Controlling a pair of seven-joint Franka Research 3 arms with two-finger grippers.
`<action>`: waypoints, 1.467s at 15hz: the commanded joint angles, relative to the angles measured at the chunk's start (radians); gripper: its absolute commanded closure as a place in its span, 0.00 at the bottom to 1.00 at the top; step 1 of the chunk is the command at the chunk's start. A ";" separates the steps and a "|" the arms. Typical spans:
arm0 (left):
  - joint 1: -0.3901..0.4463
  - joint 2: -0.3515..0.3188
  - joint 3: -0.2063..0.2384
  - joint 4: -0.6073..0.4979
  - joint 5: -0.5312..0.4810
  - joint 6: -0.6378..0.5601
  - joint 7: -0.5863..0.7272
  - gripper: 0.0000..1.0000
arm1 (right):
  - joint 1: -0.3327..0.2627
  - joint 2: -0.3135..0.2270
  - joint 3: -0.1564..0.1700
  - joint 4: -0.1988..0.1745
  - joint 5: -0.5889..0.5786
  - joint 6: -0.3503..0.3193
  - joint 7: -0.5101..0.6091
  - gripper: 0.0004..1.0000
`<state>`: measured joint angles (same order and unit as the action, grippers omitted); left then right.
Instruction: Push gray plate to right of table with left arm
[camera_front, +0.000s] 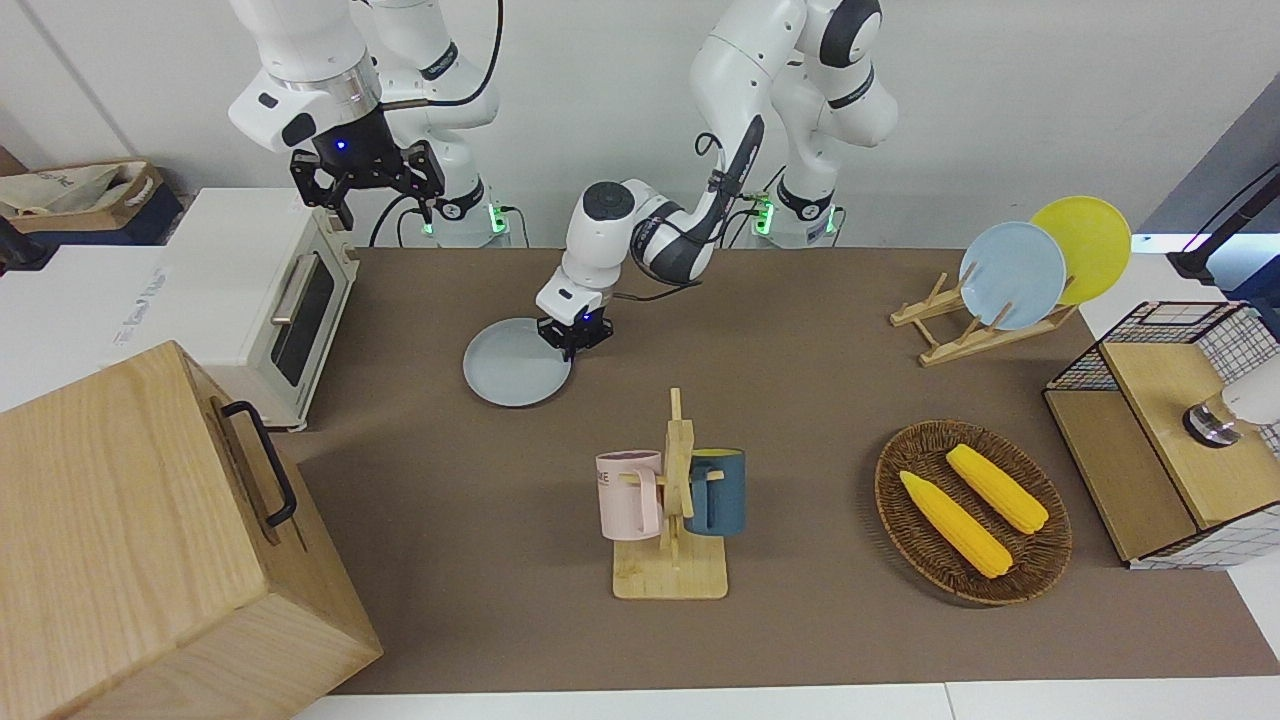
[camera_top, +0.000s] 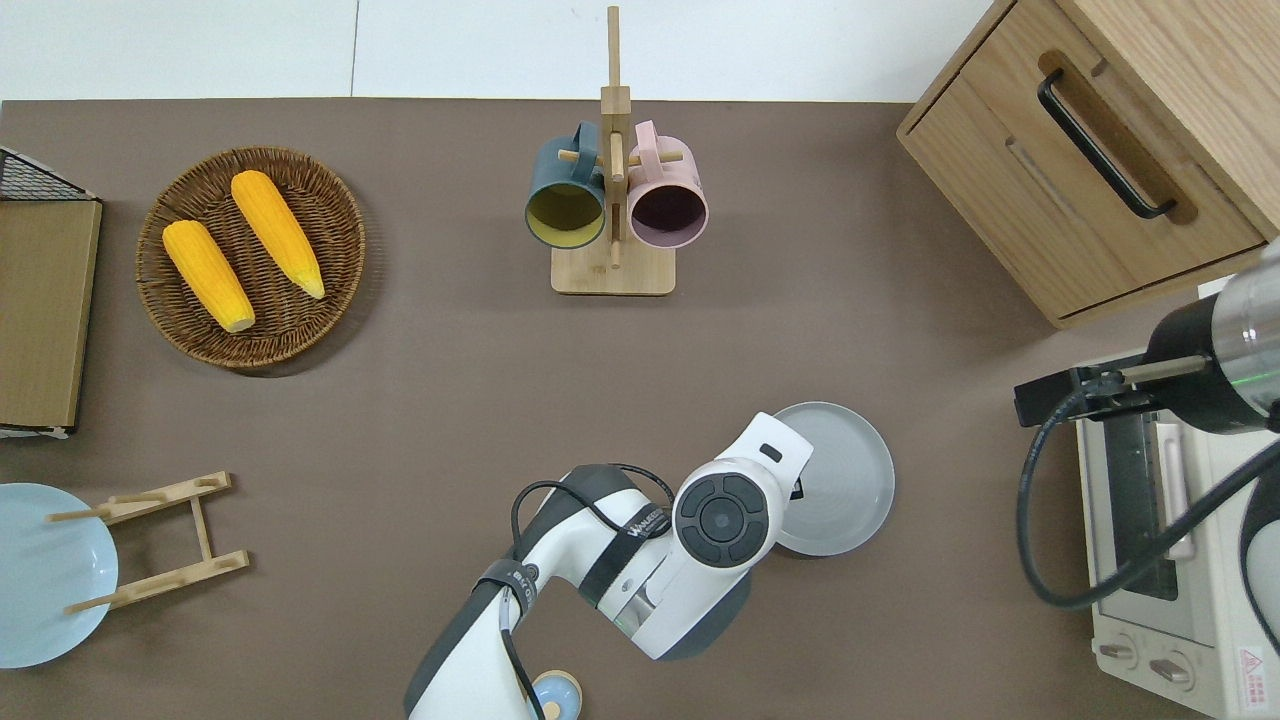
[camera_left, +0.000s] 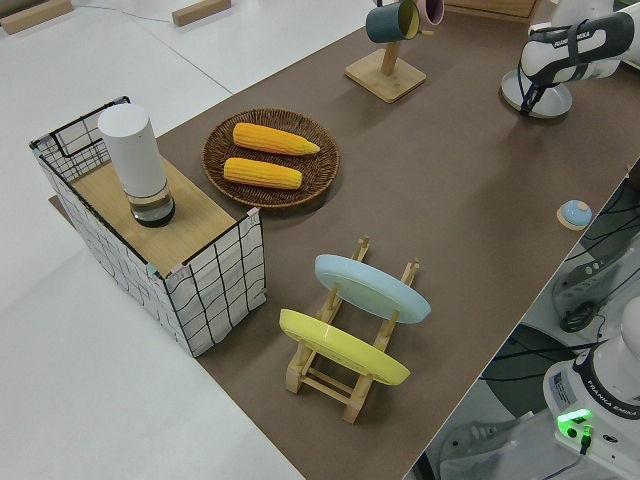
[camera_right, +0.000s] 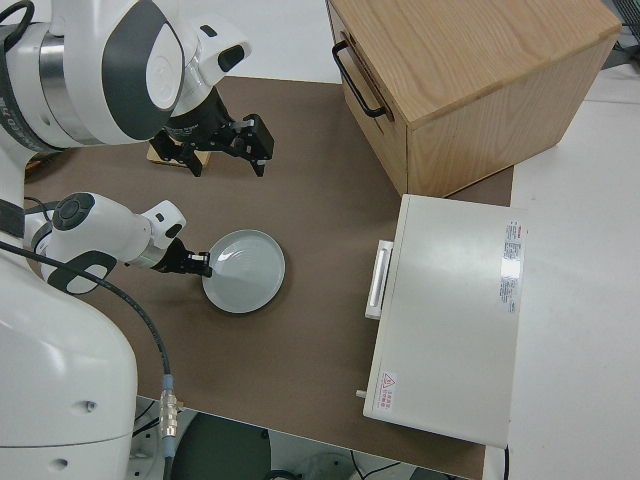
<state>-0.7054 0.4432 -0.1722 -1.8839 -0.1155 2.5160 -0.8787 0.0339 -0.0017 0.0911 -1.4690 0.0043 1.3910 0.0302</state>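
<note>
The gray plate (camera_front: 510, 365) lies flat on the brown table (camera_front: 800, 400), between the mug rack and the robots; it also shows in the overhead view (camera_top: 845, 478) and the right side view (camera_right: 248, 272). My left gripper (camera_front: 569, 343) is down at the plate's rim, on the edge toward the left arm's end of the table, and touches it with its fingers shut. In the overhead view the wrist hides the fingers. In the right side view the left gripper (camera_right: 198, 264) meets the rim. My right gripper (camera_front: 380, 205) is open and parked.
A white toaster oven (camera_front: 265, 290) and a wooden cabinet (camera_front: 150, 540) stand at the right arm's end. A mug rack (camera_front: 672, 500) holds two mugs. A wicker basket (camera_front: 972, 510) with two corn cobs, a plate rack (camera_front: 960, 330) and a wire shelf (camera_front: 1170, 430) stand toward the left arm's end.
</note>
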 joint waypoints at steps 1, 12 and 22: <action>-0.023 0.065 0.013 0.037 0.013 0.010 -0.023 0.14 | -0.011 -0.008 0.006 -0.001 0.008 -0.012 -0.003 0.02; 0.078 -0.161 0.017 -0.152 -0.003 -0.025 0.102 0.02 | -0.011 -0.008 0.006 -0.001 0.008 -0.012 -0.003 0.02; 0.337 -0.369 0.020 -0.169 -0.006 -0.416 0.417 0.01 | -0.011 -0.008 0.006 -0.001 0.008 -0.012 -0.003 0.02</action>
<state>-0.4472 0.1686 -0.1482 -2.0188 -0.1155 2.2033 -0.5633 0.0339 -0.0017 0.0911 -1.4690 0.0043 1.3910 0.0302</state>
